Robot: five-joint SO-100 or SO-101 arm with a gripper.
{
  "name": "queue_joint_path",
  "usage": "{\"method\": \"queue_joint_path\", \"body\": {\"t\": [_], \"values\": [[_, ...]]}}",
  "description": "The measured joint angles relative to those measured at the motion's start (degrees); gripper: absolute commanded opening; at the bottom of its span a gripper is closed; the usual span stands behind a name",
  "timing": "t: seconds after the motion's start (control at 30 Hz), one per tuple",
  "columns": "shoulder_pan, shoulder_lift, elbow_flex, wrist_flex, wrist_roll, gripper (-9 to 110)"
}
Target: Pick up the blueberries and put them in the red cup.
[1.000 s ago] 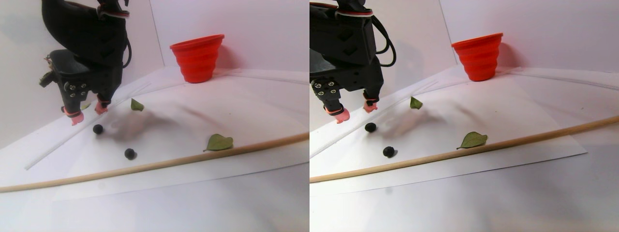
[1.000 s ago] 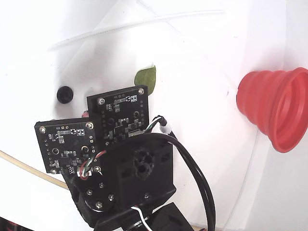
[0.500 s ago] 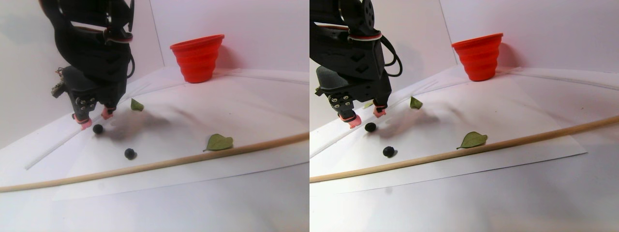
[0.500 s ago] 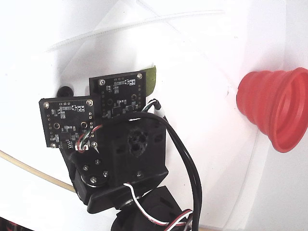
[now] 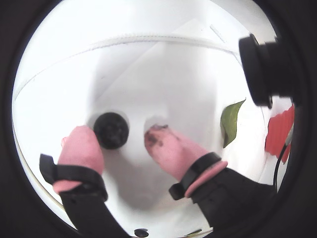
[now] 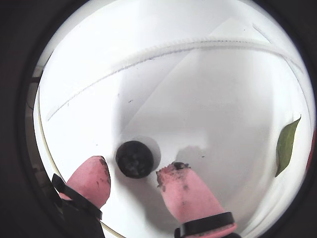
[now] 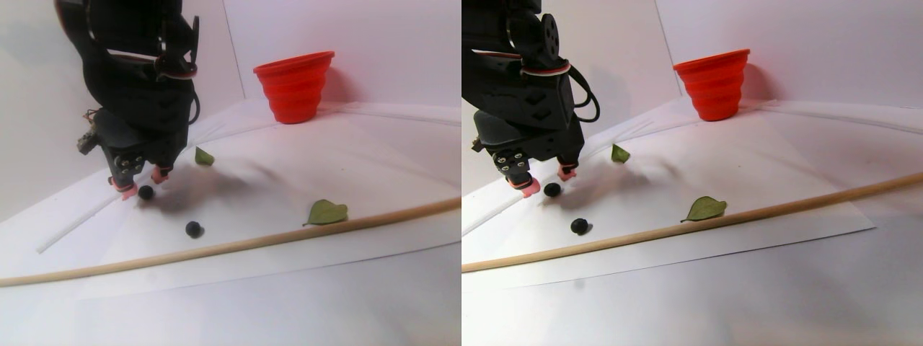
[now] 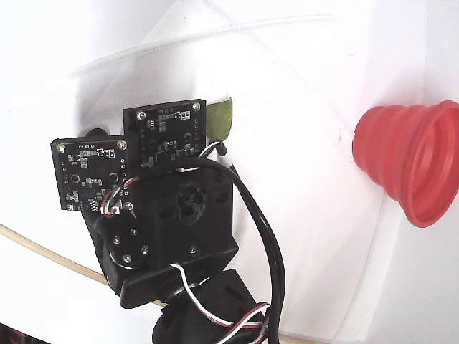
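Descent onto the first berry. Over the last second the gripper (image 7: 140, 184) has dropped from above the white sheet (image 7: 303, 173) to just above its surface, and its pink fingertips (image 5: 81, 146) now straddle a blueberry (image 5: 111, 130) in both wrist views. The jaws are open, a visible gap remaining on each side of the berry, so nothing is held yet. A second blueberry (image 7: 193, 229) lies untouched nearer the wooden dowel (image 7: 288, 238), apart from two green leaves (image 7: 328, 213). The red cup (image 7: 294, 86) stands well apart at the back wall. Judged from this, the approach is still under way and lowering the open fingers around the berry is the step in hand.
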Motion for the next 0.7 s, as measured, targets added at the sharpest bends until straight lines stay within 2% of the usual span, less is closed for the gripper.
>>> {"method": "queue_joint_path", "body": {"t": [0.7], "values": [[0.00,-5.27,-3.96,-2.20,0.00,19]]}}
